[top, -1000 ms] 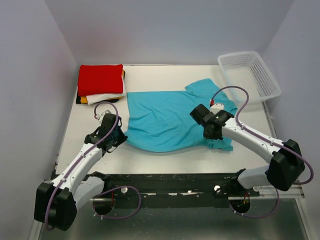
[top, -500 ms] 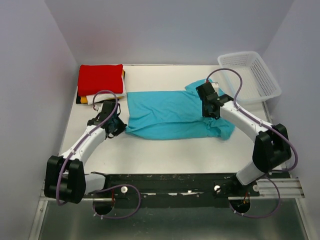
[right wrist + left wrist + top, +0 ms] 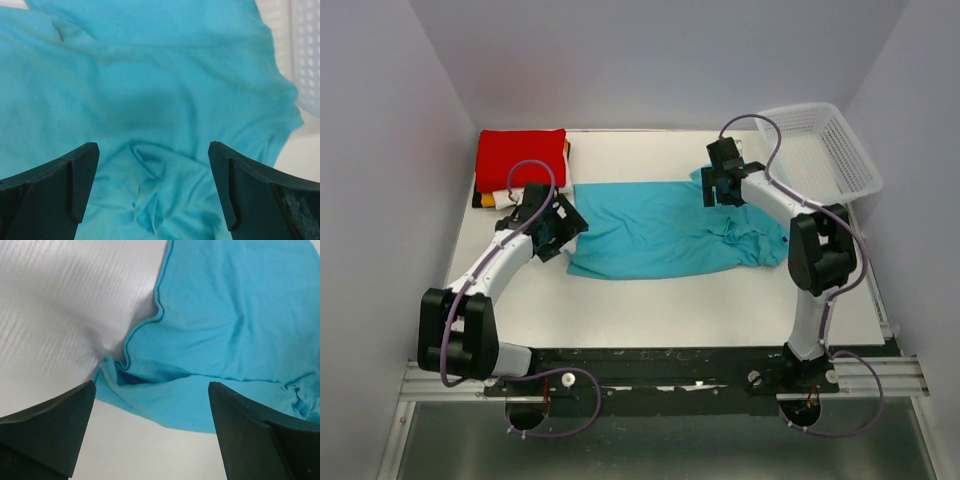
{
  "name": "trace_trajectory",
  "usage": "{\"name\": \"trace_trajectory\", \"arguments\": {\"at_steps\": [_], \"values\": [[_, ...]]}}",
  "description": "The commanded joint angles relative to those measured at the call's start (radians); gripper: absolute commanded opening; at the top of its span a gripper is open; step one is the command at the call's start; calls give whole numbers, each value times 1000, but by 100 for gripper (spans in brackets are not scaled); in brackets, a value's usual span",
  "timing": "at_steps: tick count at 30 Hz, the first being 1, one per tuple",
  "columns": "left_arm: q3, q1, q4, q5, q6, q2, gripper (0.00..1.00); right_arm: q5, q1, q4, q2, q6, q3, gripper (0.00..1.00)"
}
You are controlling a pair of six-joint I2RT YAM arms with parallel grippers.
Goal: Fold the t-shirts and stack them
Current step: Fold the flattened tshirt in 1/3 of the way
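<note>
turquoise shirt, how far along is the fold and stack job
Done: a stack of folded shirts, red on top, sits at the far left. In hand: the turquoise shirt lies in the middle, apparently folded over once lengthwise. The left gripper and right gripper are open over its ends, holding nothing. Left: its remaining folds, then placing it on the stack.

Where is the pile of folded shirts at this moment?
In the top view, the folded pile sits at the table's far left corner, red on top, beyond the left gripper and left of the turquoise shirt.
</note>
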Motion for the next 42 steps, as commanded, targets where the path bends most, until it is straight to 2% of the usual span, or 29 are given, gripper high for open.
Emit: {"name": "trace_trajectory", "arguments": {"at_steps": [1, 3, 5, 8, 9, 13, 16, 24, 30, 33, 39, 42], "values": [[-45, -18, 8, 97, 23, -104, 99, -9, 3, 72, -266, 155, -179, 100], [-72, -51, 40, 131, 28, -129, 99, -113, 3, 141, -390, 246, -326, 100], [-99, -93, 99, 181, 38, -135, 99, -279, 2, 248, -490, 285, -479, 100], [-97, -148, 146, 221, 58, -93, 99, -434, 3, 354, -547, 323, -616, 100], [-85, -163, 141, 221, 65, -66, 99, -454, 2, 355, -543, 326, -626, 100], [-64, -195, 155, 234, 72, 24, 99, -365, 2, 320, -495, 358, -625, 100], [-63, -195, 160, 232, 74, 85, 98, -353, 2, 357, -455, 359, -633, 100], [-56, -195, 122, 211, 90, 178, 98, -258, -25, 404, -303, 417, -541, 100], [-88, -193, 92, 173, 105, 165, 99, -186, -115, 555, -174, 476, -412, 100], [-110, -189, 79, 149, 110, 158, 99, -155, -134, 632, -107, 431, -311, 100], [-123, -175, 71, 138, 113, 162, 99, -142, -146, 548, -53, 343, -116, 100], [-115, -175, 70, 143, 116, 160, 99, -208, -146, 488, -98, 313, -145, 100]]}}
